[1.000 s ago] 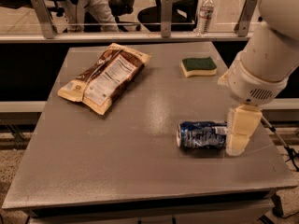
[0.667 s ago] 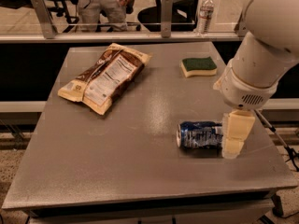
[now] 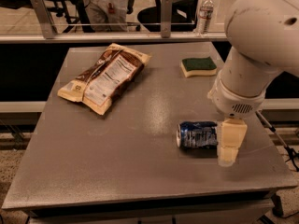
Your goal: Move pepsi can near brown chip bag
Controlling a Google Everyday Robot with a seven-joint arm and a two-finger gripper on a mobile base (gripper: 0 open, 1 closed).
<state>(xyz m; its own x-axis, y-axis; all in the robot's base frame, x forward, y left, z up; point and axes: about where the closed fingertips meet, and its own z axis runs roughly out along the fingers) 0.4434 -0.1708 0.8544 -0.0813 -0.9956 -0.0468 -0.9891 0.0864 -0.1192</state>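
The pepsi can (image 3: 197,134) lies on its side on the grey table (image 3: 117,162), right of the middle, with its silver end facing left. My gripper (image 3: 227,154) hangs from the big white arm (image 3: 254,55), right up against the can's right end and low to the table. The brown chip bag (image 3: 105,76) lies flat at the far left of the table, white label panel up, well apart from the can.
A green-and-yellow sponge (image 3: 198,66) lies at the far right of the table. A clear water bottle (image 3: 204,14) stands on the ledge behind a metal rail (image 3: 117,37). The table's right edge is close to the gripper.
My gripper has moved slightly left and down, closer to the can's right end. The can, bag and sponge have not moved.
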